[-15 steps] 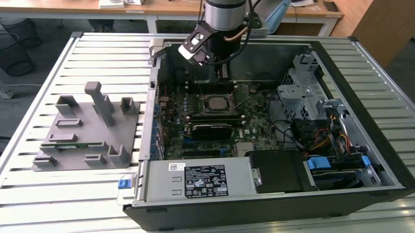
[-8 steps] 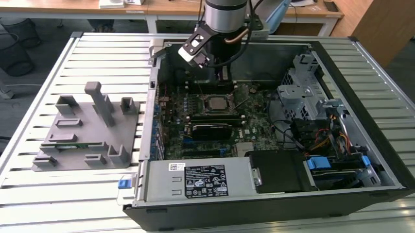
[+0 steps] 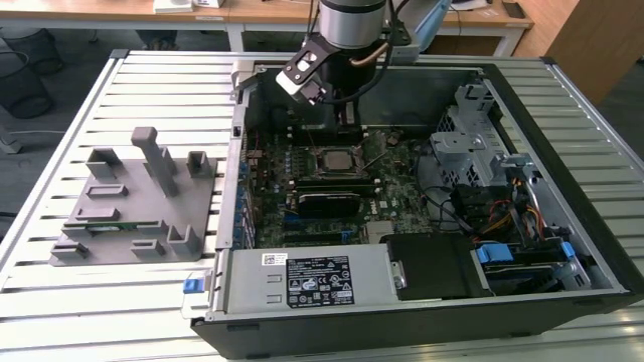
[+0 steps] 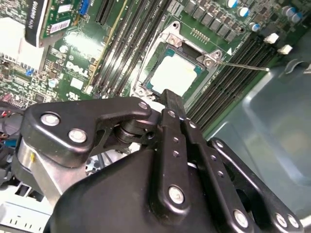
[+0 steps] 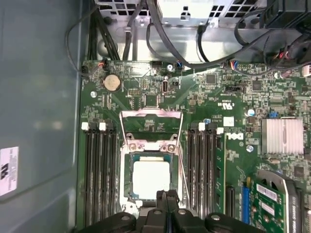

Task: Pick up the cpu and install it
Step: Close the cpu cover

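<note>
**Cpu seated in the socket, frame not yet closed**

The black jaws, built of bolted, matt links, are seen closed in both wrist views, finger against finger with nothing held between them. They are poised just above one edge of the cpu (image 5: pixel 151 178). The cpu is found lying flat inside the socket; its square, pale silvery lid is smooth and brightly lit, with a thin dark green border around it. From this, picking up and placing are judged done. The socket frame (image 5: pixel 151 124), a thin stamped plate of dull metal with a square cut-out, stands swung open beyond the chip. The lever (image 4: pixel 243 65), a slim wire rod, appears angled free of its catch, so the clamping is judged not yet done.

On both sides of the socket, long black memory slots (image 5: pixel 99 179) are laid in parallel. The green motherboard (image 5: pixel 146 99) is crowded with small parts, among them a round silvery coin cell (image 5: pixel 111 82) and a finned metal heatsink (image 5: pixel 284 136).

In the exterior view the socket is placed at the centre of the frame, inside the open computer case (image 3: pixel 403 328) of dark sheet metal, with the arm (image 3: pixel 352 23) standing over it at the upper centre. Farther off, on the exterior view's left, a grey plastic fixture (image 3: pixel 136 204) of blocky posts and slots rests on the slatted metal desk (image 3: pixel 151 98). A thin green memory stick (image 3: pixel 111 224) is lodged in the fixture.
</note>
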Controlling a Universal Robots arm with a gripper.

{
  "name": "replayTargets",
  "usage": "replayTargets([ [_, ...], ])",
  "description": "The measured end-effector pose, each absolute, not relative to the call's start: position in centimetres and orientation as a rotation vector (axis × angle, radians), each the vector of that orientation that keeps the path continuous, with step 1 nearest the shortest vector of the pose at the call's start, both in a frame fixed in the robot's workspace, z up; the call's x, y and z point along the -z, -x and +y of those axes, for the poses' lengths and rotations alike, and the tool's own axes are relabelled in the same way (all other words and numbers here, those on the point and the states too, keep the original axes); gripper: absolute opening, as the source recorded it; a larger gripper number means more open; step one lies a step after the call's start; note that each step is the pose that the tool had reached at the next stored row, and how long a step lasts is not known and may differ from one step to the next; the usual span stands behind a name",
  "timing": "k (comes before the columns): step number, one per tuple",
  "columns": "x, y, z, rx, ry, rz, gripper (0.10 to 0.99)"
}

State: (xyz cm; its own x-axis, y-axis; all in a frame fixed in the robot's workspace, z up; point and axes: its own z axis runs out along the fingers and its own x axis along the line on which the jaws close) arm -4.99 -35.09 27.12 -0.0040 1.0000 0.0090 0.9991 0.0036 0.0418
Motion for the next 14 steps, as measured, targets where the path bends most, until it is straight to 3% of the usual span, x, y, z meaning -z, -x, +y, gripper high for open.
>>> replayTargets([
  [14, -27.4, 2.2, -35.1, -0.047, -2.170, 2.262, 0.106],
])
